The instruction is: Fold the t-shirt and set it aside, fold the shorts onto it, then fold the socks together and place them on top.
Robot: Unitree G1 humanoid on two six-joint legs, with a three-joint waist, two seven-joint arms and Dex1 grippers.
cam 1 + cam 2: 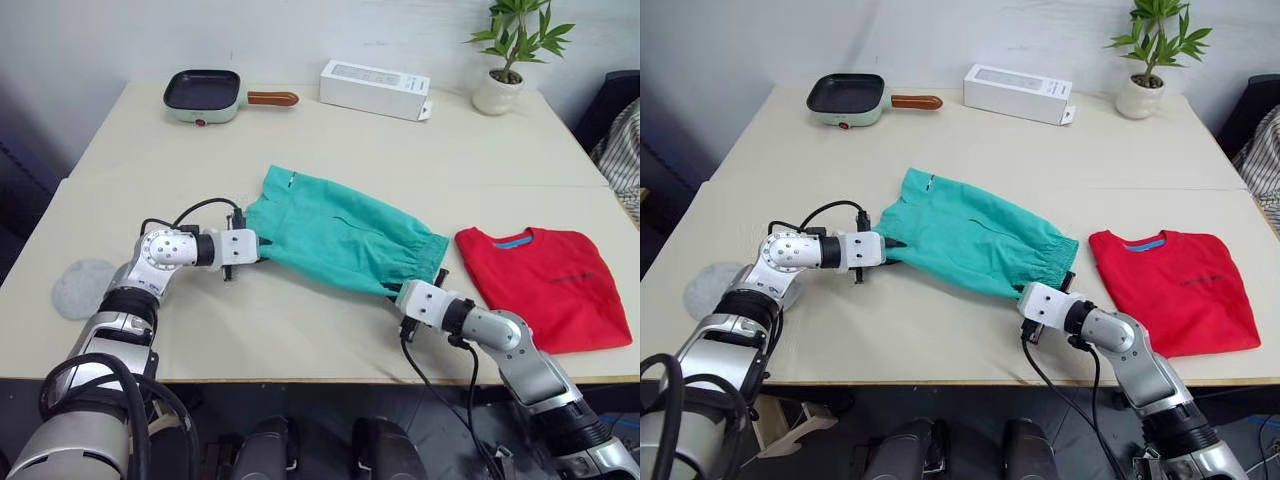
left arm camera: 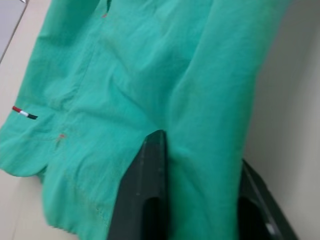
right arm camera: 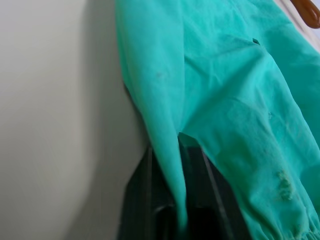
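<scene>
2 grippers, left [image 1: 250, 247] and right [image 1: 396, 291], have fingers pinching the shorts [image 1: 340, 238]; next, lay them beside the folded t-shirt [image 1: 548, 283]

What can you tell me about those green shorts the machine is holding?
The shorts are teal, of soft woven-looking fabric, with a gathered elastic waistband on the side towards the t-shirt and a small striped tag near one leg hem. They lie folded lengthwise, slanting across the table. The left tool pinches the leg end, the right tool the waistband end.
</scene>
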